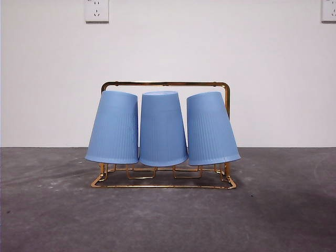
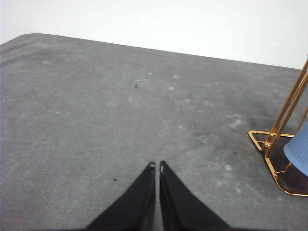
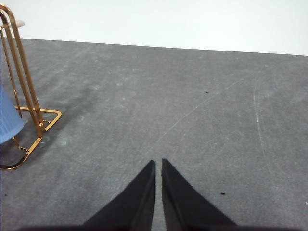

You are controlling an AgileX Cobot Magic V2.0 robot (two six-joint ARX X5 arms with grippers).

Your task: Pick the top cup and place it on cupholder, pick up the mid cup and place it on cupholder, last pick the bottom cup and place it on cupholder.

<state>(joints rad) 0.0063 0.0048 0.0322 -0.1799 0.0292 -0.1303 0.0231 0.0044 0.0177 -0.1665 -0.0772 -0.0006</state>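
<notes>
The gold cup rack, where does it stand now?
In the front view the gold rack stands mid-table before the white wall, carrying three upside-down blue cups side by side.

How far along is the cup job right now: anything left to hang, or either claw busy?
It looks finished. Three blue cups hang upside down on the gold cupholder: the left cup, the middle cup and the right cup. Nothing is in hand: the left claw and the right claw are shut and empty, over bare table beside the rack. No cup is left on the table.
</notes>
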